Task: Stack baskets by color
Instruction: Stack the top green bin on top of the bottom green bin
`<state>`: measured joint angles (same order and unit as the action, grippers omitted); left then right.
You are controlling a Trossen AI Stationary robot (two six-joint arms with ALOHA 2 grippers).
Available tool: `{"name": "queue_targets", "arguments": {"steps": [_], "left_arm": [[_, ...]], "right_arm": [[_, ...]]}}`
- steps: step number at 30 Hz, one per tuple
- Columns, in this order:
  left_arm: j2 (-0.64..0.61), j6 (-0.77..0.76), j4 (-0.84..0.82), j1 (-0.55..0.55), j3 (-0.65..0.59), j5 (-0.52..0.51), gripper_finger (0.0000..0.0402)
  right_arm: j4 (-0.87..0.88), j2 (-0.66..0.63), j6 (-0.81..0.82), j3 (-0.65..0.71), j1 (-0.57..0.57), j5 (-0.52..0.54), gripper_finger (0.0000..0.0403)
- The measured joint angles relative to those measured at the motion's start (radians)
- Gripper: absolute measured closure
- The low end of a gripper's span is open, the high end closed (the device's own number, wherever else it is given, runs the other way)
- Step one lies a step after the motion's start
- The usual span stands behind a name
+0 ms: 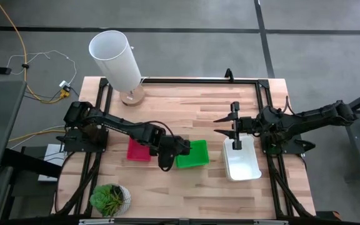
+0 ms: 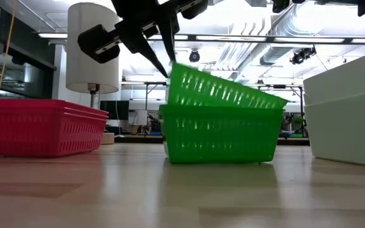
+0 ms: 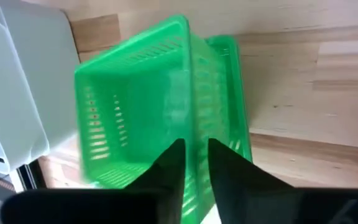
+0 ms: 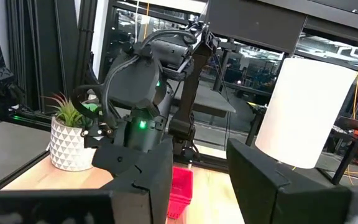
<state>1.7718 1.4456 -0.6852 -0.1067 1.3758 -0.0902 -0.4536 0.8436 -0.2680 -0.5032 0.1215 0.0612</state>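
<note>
Two green baskets (image 1: 194, 154) sit mid-table. The upper one (image 2: 224, 88) is tilted, its left end raised and its right end down inside the lower one (image 2: 220, 133), which stands flat on the wood. My left gripper (image 3: 196, 169) hangs over the raised left end, fingers a little apart, with that end's wall between them. Stacked red baskets (image 1: 138, 150) stand just to the left. Stacked white baskets (image 1: 241, 161) stand to the right. Above their far end my right gripper (image 1: 229, 126) is open and level, holding nothing. My left gripper straddles the upper green basket's left end wall (image 3: 194, 134), one finger inside and one outside. It slants down from the table's left. The gap is narrow, and I cannot tell whether the fingertips (image 2: 170, 60) still touch the rim. The basket stays tilted, its right end nested in the lower basket.
A tall white cylinder on a round wooden base (image 1: 116, 57) stands at the far left. A small potted plant (image 1: 110, 199) stands at the near left corner. Black frame rails (image 1: 199, 80) run along the table's edges. Bare wood lies in front of the baskets.
</note>
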Motion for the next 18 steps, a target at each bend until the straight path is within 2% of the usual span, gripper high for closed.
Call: {"name": "queue_targets", "arguments": {"steps": [8, 11, 15, 18], "left_arm": [[0.000, -0.104, 0.003, -0.017, 0.000, -0.006, 0.0267], [-0.004, -0.125, 0.008, -0.029, 0.000, -0.037, 0.0242], [-0.031, -0.180, 0.011, -0.049, 0.001, -0.118, 0.0219], [-0.045, -0.305, -0.004, -0.055, 0.000, -0.114, 0.0221]], "right_arm": [[0.002, 0.000, 0.000, 0.000, 0.000, 0.000, 0.0265], [0.002, 0.000, -0.001, 0.000, 0.000, 0.000, 0.0265], [0.001, 0.000, -0.002, 0.000, 0.000, 0.000, 0.0265], [0.001, 0.000, -0.002, 0.000, 0.000, 0.000, 0.0265]]}}
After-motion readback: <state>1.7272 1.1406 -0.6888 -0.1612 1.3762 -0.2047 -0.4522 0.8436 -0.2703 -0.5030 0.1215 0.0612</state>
